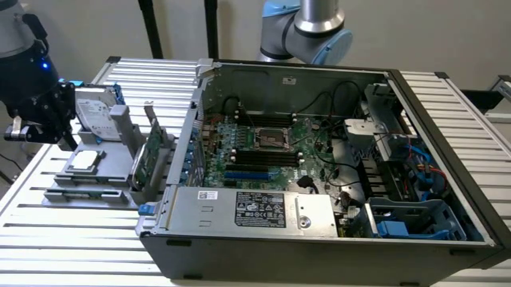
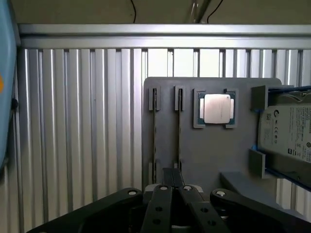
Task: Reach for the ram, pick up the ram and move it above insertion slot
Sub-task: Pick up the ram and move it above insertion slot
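Exterior view: gripper (image 1: 38,128) hangs at the exterior view's left end of grey holder (image 1: 112,179) on table (image 1: 72,239), well apart from open computer case (image 1: 319,239). Wrist view: ram (image 2: 179,127) stands edge-on in a narrow holder slot, second stick beside it, near CPU (image 2: 216,108); gripper fingers look together, empty. Ram likely light, stiff, fragile; pinch flat faces mid-length

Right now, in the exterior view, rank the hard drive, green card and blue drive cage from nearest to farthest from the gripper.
1. Hard drive, right beside the gripper.
2. Green card, upright, between the other two.
3. Blue drive cage, inside the case, exterior view's right.
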